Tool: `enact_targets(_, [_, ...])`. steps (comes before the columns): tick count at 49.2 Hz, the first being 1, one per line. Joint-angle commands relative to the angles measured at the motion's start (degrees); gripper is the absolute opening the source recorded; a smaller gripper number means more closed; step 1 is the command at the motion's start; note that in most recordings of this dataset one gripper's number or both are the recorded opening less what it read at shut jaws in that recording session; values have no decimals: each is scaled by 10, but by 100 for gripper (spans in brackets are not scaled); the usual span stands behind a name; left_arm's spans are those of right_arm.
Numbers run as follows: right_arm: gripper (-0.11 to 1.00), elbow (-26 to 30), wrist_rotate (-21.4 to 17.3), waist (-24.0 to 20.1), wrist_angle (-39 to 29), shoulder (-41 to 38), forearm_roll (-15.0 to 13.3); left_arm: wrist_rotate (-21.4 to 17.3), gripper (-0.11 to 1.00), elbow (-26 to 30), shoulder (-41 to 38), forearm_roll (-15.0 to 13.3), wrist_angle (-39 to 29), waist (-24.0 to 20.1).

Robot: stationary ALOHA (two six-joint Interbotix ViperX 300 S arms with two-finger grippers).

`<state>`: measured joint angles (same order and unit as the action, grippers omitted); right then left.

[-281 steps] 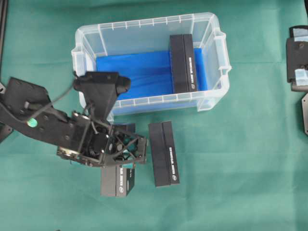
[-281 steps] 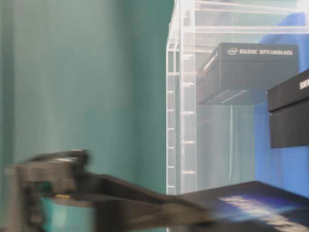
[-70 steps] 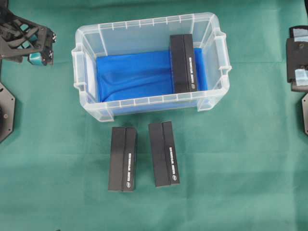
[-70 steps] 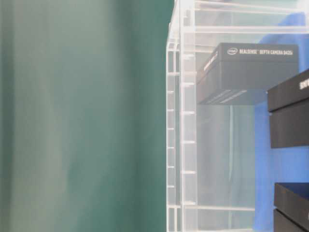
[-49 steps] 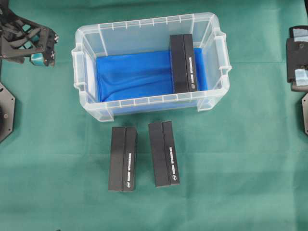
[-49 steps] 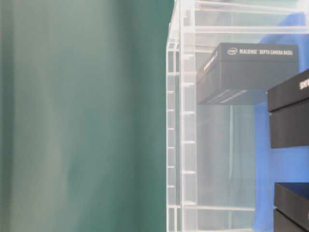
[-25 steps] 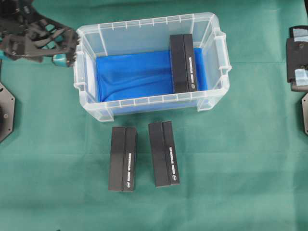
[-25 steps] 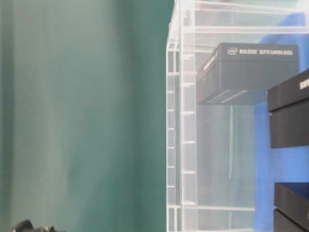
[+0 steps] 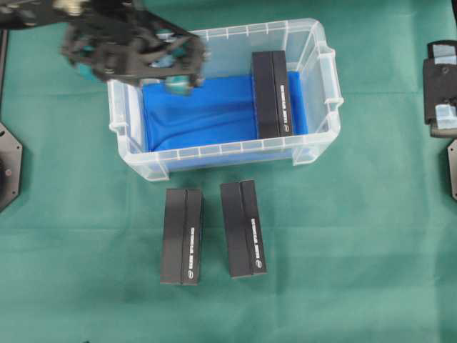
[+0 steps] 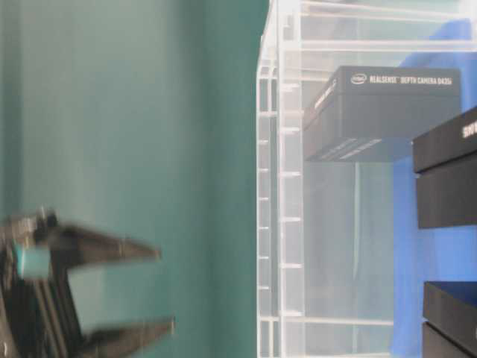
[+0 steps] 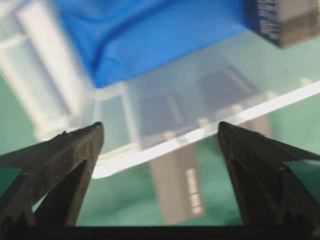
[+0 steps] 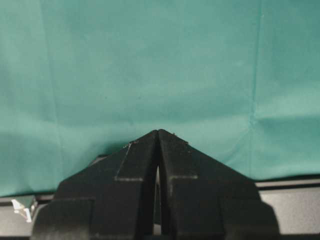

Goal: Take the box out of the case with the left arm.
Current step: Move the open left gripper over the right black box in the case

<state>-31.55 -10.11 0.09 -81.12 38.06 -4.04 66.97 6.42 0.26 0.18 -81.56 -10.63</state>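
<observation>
One black box (image 9: 272, 93) lies at the right end of the case (image 9: 221, 148), a clear bin with blue cloth lining. My left gripper (image 9: 134, 71) hovers, blurred, above the case's back left corner, well left of that box. Its jaws stand wide open and hold nothing. In the left wrist view the left gripper (image 11: 160, 130) frames the case's front wall (image 11: 200, 100), with the box (image 11: 282, 20) at the top right. The table-level view shows the left gripper (image 10: 164, 289) open at lower left of the case (image 10: 279, 186). My right gripper (image 12: 158, 132) is shut over bare cloth.
Two more black boxes (image 9: 181, 236) (image 9: 243, 228) lie side by side on the green cloth in front of the case. The right arm (image 9: 439, 86) rests at the table's right edge, far from the case.
My left gripper has swung right, from beside the case's left end to above its back left corner, still open. Before that, it set down the left box in front of the case. The other boxes and right arm have not moved.
</observation>
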Motion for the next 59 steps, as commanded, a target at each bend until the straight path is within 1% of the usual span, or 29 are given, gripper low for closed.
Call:
enact_targets(1, [0,4,0,1,2,2,-1,-1,95,61,-29,-4,-6,8])
enact_targets(15, [0,-3,1,0,3,2,-1,-1,95,195,-134,-4,-15,18])
enact_targets(26, [0,-6,1,0,4,3,0,2,95,258,-191,-4,-15,19])
enact_targets(33, [0,-8,1,1,3,4,-1,17,95,283,-221,-4,-8,23])
enact_targets(47, [0,-12,2,0,3,8,-1,18,95,314,-258,-13,4,27])
enact_targets(59, [0,-15,2,0,4,10,-1,18,95,316,-262,-13,4,25])
